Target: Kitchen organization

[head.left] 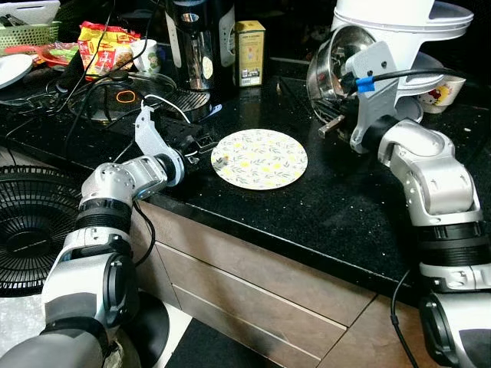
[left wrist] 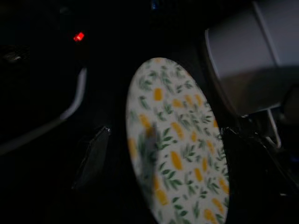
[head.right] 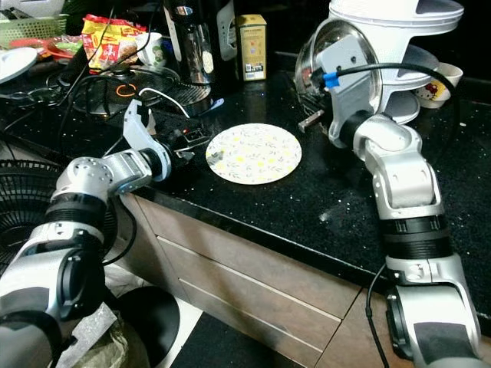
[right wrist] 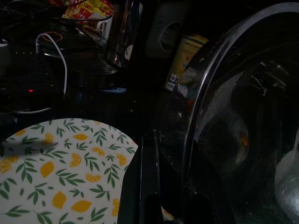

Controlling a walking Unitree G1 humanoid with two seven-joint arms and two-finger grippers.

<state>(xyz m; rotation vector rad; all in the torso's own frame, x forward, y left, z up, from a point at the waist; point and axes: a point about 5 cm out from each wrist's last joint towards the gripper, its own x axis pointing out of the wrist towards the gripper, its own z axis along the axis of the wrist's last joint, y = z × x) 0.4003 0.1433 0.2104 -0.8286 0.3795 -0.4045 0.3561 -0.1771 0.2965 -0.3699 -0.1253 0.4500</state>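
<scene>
This is a home kitchen. A speckled black stone counter [head.left: 322, 207] tops brown wooden drawer fronts [head.left: 261, 284]. On it sit a round lemon-patterned plate [head.left: 259, 159], a shiny steel bowl [head.left: 331, 61], a dark coffee maker [head.left: 196, 46], a yellow tin [head.left: 250, 52] and snack packets [head.left: 103, 47] far left.

Steel bowl [head.left: 331, 65] half behind wrist.

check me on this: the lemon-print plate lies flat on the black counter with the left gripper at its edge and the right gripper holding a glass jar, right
Not quite. The right gripper grips the rim of a steel bowl, not a glass jar; the left eye view shows it tilted on edge. The rest stands: the lemon-print plate lies flat on the black counter, the left gripper at its edge.
</scene>
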